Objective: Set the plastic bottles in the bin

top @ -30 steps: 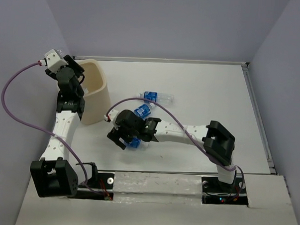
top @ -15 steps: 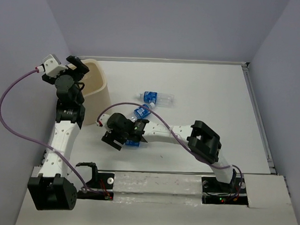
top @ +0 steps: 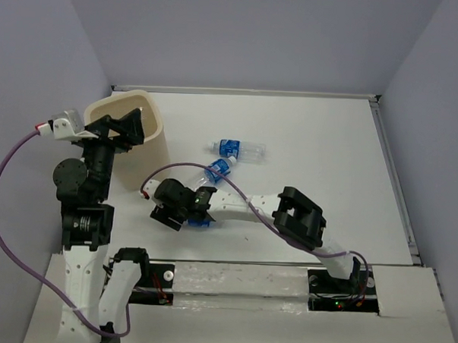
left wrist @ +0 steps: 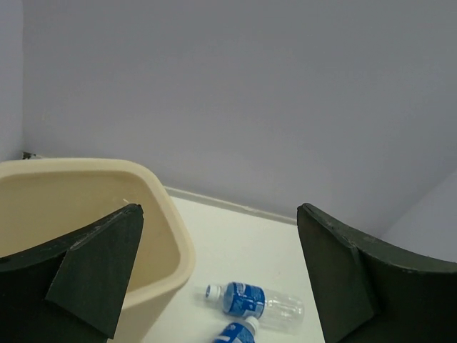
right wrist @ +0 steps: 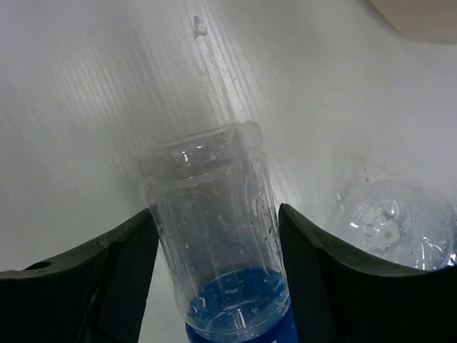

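Note:
The cream bin (top: 133, 97) stands at the table's far left; its rim (left wrist: 164, 214) fills the left of the left wrist view. My left gripper (top: 118, 127) hangs open and empty by the bin's near side, jaws wide (left wrist: 219, 211). Two plastic bottles with blue labels lie on the table to the right of the bin, one (top: 237, 149) (left wrist: 253, 300) behind the other (top: 217, 171) (left wrist: 235, 334). My right gripper (top: 183, 213) (right wrist: 216, 214) is shut on a third bottle (top: 200, 220) (right wrist: 214, 243) lying near the front; both fingers press its clear sides.
A second clear bottle's base (right wrist: 400, 221) lies just right of the held one. The bin's foot (right wrist: 421, 11) shows at the top right of the right wrist view. A raised lip (top: 396, 179) runs along the table's right side. Purple walls close off the back and both sides.
My left gripper has opened and its arm has drawn back from the bin's far-left rim toward the near side. My right gripper slid left and its jaws closed in on the bottle.

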Controlling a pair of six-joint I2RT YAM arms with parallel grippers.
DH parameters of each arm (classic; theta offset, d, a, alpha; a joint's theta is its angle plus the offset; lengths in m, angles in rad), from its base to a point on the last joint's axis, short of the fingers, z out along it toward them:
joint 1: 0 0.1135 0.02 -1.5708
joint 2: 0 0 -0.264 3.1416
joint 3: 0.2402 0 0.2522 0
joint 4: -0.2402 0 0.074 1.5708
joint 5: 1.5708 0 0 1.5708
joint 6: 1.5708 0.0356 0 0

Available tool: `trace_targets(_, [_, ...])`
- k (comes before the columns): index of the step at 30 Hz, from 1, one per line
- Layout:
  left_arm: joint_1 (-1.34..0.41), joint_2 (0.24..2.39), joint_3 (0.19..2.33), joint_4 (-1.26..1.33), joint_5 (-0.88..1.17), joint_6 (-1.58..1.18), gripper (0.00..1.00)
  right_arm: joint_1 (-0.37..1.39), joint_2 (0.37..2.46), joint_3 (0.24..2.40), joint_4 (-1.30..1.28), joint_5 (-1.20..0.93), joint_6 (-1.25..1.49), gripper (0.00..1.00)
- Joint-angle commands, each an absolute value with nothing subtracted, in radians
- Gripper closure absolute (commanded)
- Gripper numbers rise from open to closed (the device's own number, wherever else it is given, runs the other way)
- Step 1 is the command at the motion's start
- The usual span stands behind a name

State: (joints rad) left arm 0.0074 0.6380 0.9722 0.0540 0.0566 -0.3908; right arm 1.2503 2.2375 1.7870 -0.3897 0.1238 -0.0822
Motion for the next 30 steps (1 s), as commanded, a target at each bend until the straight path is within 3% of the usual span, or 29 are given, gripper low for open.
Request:
trace_targets(1, [0.006,0.549,0.956,-0.078,0.210,-0.380,0.01,1.272,2.255,1.845,-0.405,0.144,-0.091,0.43])
trace_targets(3, [0.006,0.534,0.979,-0.110,0.248,-0.383,0.01,1.272,2.263,1.865,-0.413,0.138,-0.084,0.48])
trace_targets(4, [0.005,0.531,0.989,-0.120,0.300,-0.391,0.01,1.272,2.260,1.871,-0.414,0.137,-0.075,0.64])
trace_targets(6, [0.006,0.515,1.038,-0.136,0.378,-0.396,0.01,1.272,2.206,1.875,-0.413,0.111,-0.031,0.74])
trace_targets(14, [-0.092,0.489,1.258,-0.158,0.521,-0.422,0.01,1.272,1.867,1.815,-0.168,0.063,0.028,0.80])
trace_targets(17, [-0.141,0.477,1.295,-0.167,0.528,-0.420,0.01,1.246,1.850,1.890,-0.124,0.104,0.015,0.81])
trace_targets(22, [-0.202,0.448,1.295,-0.175,0.520,-0.414,0.01,1.154,1.910,2.014,0.087,0.100,0.058,0.83])
trace_targets(26, [-0.248,0.430,1.269,-0.196,0.497,-0.376,0.01,1.077,2.012,2.152,0.270,-0.038,0.164,0.84])
trace_targets(30, [-0.296,0.411,1.241,-0.221,0.434,-0.339,0.01,1.036,2.184,2.398,0.472,-0.106,0.257,0.84])
